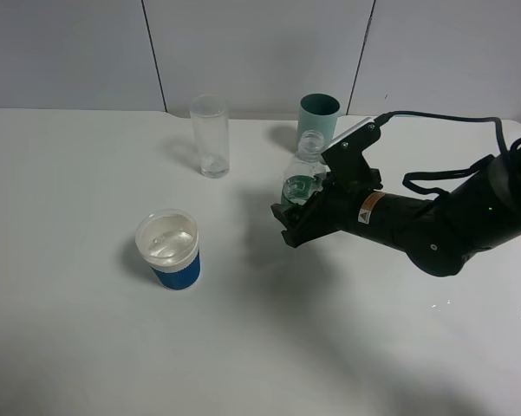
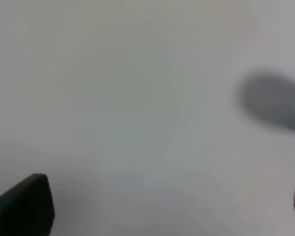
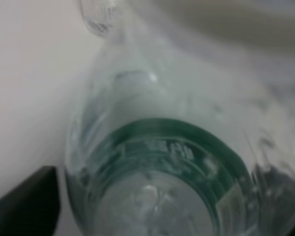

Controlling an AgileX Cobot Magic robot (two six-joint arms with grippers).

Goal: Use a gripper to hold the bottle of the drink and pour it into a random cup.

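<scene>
Gripping the bottle of the drink (image 1: 302,178) around its green-labelled body, your right pincer (image 1: 296,212) is clenched on it, fingers pressed to either side. In the right wrist view the bottle (image 3: 157,172) fills the frame between the dark fingers (image 3: 27,199), its green label band curving across the clear plastic. The bottle is upright, its open neck pointing up, and it sits near the middle of the table, slightly toward the right edge.

Just behind the bottle's neck stands a teal-green cup (image 1: 319,117), close to the far edge. A tall clear glass (image 1: 211,136) stands upright to its left, also near the far edge. The cup (image 1: 170,249) with the blue band and white rim stands well apart from the bottle, toward the left edge and nearer the front.

Your left pincer (image 2: 162,206) hangs released over bare table (image 2: 113,98), its fingertips (image 2: 24,204) spread wide and holding nothing.
</scene>
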